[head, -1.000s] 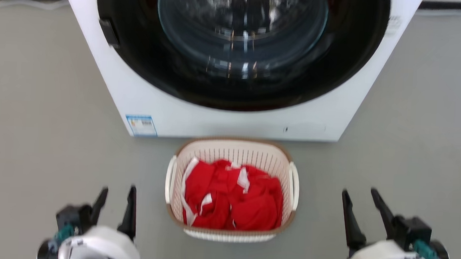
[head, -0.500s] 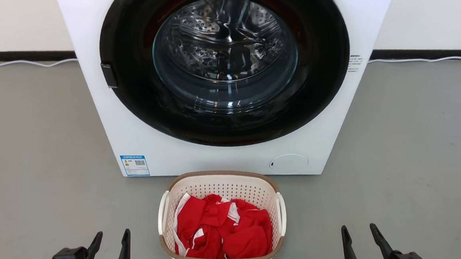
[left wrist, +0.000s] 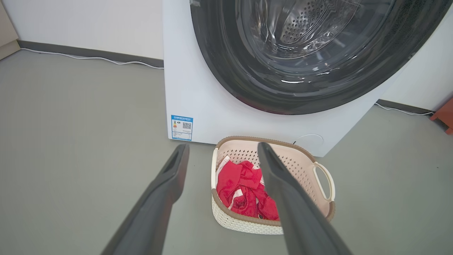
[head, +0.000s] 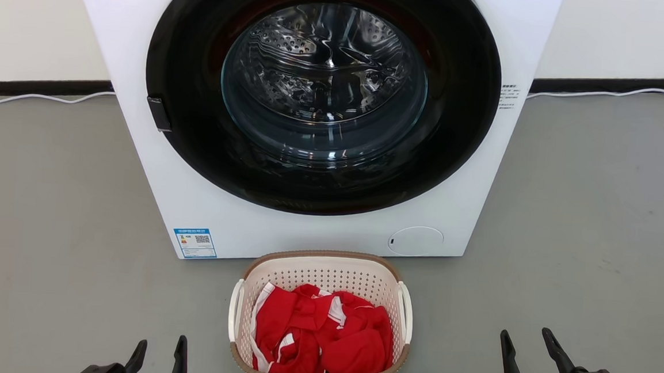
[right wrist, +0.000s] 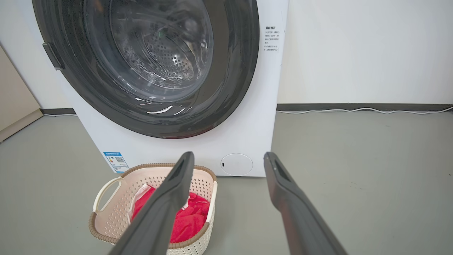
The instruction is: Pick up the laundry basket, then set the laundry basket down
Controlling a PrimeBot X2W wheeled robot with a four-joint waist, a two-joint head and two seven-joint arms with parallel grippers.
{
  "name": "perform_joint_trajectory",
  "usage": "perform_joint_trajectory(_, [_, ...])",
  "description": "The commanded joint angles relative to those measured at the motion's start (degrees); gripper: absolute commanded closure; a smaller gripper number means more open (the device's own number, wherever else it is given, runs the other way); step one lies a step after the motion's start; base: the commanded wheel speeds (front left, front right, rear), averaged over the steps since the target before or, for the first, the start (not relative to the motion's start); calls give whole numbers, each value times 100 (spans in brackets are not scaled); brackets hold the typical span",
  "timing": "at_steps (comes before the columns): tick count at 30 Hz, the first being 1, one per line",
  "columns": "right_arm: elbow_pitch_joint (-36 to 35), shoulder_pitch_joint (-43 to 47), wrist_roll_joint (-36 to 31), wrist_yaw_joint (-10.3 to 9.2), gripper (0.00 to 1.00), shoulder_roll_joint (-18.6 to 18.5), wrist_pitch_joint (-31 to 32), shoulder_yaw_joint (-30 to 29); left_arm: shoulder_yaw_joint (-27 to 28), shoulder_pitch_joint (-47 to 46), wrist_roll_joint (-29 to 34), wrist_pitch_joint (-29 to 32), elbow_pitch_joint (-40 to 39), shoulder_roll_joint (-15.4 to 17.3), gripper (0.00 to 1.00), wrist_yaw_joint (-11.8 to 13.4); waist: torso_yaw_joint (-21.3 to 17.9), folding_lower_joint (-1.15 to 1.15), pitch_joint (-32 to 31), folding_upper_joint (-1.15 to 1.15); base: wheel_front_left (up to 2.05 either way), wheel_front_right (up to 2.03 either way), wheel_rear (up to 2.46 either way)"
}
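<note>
The laundry basket [head: 326, 278] stands on the grey floor [head: 47, 221] between the left tool [head: 161, 349] and the right tool [head: 525, 343], a little ahead of both and touching neither. Each tool has its two dark, tapered fingers spread with nothing between them (the gap reads plainer in the wrist views than from the head, where the left pair looks close-set).

The head view looks down into the basket. It is rounded-rectangular, of cream plastic punched with small holes, with a brown woven-look rim and a white loop handle on each side. Crumpled red cloth [head: 351, 349] with white trim lies inside.

The left wrist view gives in full the handle farther from the left tool, whose inner finger crosses the basket wall. An orange-red corner [left wrist: 444, 117] that I cannot identify shows at the edge. The right wrist view gives the opposite handle, and printed text [right wrist: 271, 38] high on the machine.

Just beyond the basket from the tools is the white washing machine [head: 317, 237]. It has a glossy black door ring and a perforated steel drum behind glass, a blue label [head: 195, 243] and a round flap [head: 415, 240] low on its front. A white cable [head: 37, 98] runs along the dark skirting.
</note>
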Motion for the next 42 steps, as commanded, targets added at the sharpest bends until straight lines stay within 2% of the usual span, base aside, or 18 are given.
perform_joint_trajectory(1, [-161,-42,-83,-6,0,-37,-54,99,202,-77,87,-33,-142,60,0,-31,0,0,7,0,0,0,0])
perform_joint_trajectory(33, [-393,-67,-178,-6,0,-37,-54,68,531,-26,226,-33,-437,8,0,-76,-16,0,22,0,0,0,0])
perform_joint_trajectory(34, [-224,0,-158,0,100,3,1,-35,340,52,196,2,-268,-48,100,-42,-14,0,21,0,0,0,0])
perform_joint_trajectory(39, [-24,74,-29,0,100,60,59,-33,353,125,88,46,-75,-113,100,-41,-11,0,23,0,0,0,0])
perform_joint_trajectory(42, [-45,62,182,0,100,58,111,-55,382,111,-89,102,-107,-111,100,-42,-5,8,21,0,0,0,0])
